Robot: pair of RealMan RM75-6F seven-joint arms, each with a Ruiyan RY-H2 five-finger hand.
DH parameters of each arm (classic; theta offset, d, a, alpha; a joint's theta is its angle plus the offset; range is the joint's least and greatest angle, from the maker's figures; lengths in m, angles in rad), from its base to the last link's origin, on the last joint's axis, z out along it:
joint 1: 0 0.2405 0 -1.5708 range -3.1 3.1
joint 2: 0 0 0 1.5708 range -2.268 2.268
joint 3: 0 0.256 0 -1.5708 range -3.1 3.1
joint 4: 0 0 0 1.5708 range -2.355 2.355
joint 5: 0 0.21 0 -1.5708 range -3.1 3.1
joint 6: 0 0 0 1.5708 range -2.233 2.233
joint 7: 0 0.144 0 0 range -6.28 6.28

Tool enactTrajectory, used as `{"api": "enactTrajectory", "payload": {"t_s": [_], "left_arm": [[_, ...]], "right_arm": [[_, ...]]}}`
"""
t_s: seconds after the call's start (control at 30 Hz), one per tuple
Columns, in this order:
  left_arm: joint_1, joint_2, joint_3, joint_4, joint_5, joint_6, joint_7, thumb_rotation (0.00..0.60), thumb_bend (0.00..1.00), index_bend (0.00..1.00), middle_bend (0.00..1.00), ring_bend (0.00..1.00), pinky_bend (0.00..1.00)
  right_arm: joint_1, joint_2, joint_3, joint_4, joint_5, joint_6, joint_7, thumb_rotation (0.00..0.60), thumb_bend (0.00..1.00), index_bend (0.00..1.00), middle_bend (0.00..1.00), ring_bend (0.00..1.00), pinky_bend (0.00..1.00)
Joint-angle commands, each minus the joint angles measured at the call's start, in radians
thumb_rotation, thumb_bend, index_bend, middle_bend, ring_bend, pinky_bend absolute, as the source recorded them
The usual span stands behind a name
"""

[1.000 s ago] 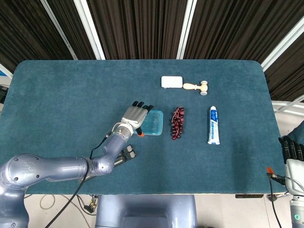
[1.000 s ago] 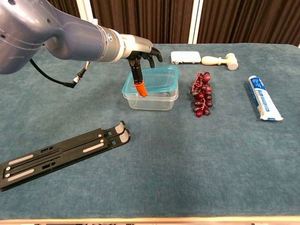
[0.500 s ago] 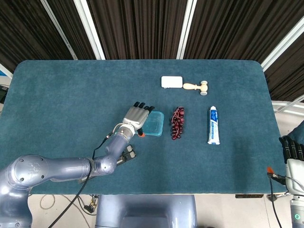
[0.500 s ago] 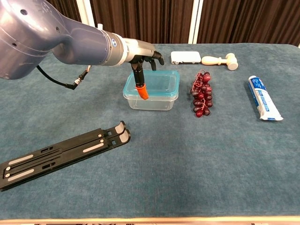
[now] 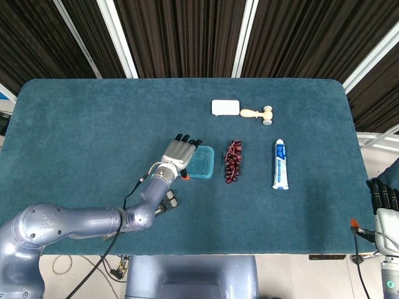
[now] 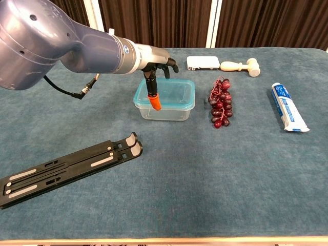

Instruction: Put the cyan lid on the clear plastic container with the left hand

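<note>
The cyan lid (image 5: 204, 161) (image 6: 177, 92) lies flat on top of the clear plastic container (image 6: 169, 113) near the table's middle. My left hand (image 5: 177, 154) (image 6: 154, 61) spans the lid's left end. Its fingers reach over the far edge, and its orange-tipped thumb hangs down against the near rim, so it still holds the lid. My right hand (image 5: 383, 196) shows only in the head view, off the table's right front corner, fingers extended and holding nothing.
A bunch of dark red grapes (image 5: 232, 161) (image 6: 220, 102) lies just right of the container, then a toothpaste tube (image 5: 280, 164). A white box (image 5: 225, 107) and a wooden mallet (image 5: 259, 114) sit further back. A black folding stand (image 6: 72, 166) lies front left.
The lid was tilted, raised at its right side, a second ago. It has come down level onto the container. My left hand has lowered slightly with it.
</note>
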Motion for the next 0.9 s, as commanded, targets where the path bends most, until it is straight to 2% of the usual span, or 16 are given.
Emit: {"api": "enactTrajectory", "payload": {"t_s": [0.03,0.9], "left_arm": [[-0.002,-0.003,-0.002,0.003,-0.01,0.006,0.008,0.6,0.13,0.1,0.28,0.0,0.0],[-0.005,-0.029,-0.021,0.01,-0.056,0.041,0.073,0.6,0.13,0.1,0.28,0.0,0.0]], "right_arm": [[0.0,0.0,0.0,-0.001,0.0,0.0,0.0,0.6,0.29,0.06,0.04,0.03,0.0],[0.0,0.001,0.001,-0.003,0.004,-0.002,0.001,0.6,0.29,0.06,0.04,0.03,0.0]]}}
